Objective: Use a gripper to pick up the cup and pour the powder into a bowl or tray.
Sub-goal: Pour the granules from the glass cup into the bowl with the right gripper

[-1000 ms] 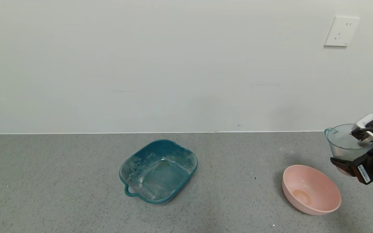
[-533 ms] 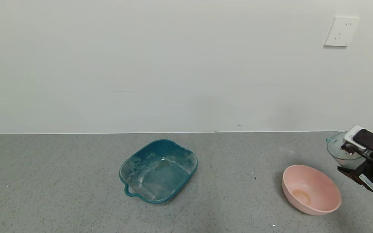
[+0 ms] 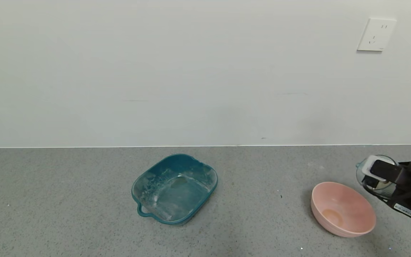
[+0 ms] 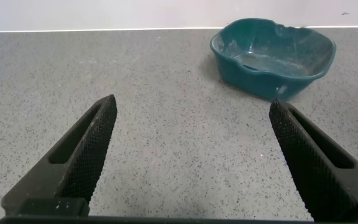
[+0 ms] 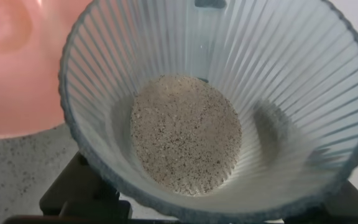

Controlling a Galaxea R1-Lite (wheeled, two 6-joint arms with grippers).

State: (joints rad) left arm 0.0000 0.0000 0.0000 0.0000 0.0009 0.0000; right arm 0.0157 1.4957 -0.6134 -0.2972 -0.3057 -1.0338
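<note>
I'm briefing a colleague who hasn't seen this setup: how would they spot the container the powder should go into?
On the grey counter, look toward its right end, just beside the right gripper holding the ribbed clear cup. The round pale pink bowl sits there. Unlike the teal tray mid-counter, it is round, pink and has no handle.

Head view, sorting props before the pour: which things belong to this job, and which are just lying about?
Part of the job:
right gripper, shut on the cup
cup, held beside the bowl
powder in the cup
pink bowl

Just lying about:
teal tray, powder-smeared
wall socket
left gripper, idle, jaws open
</note>
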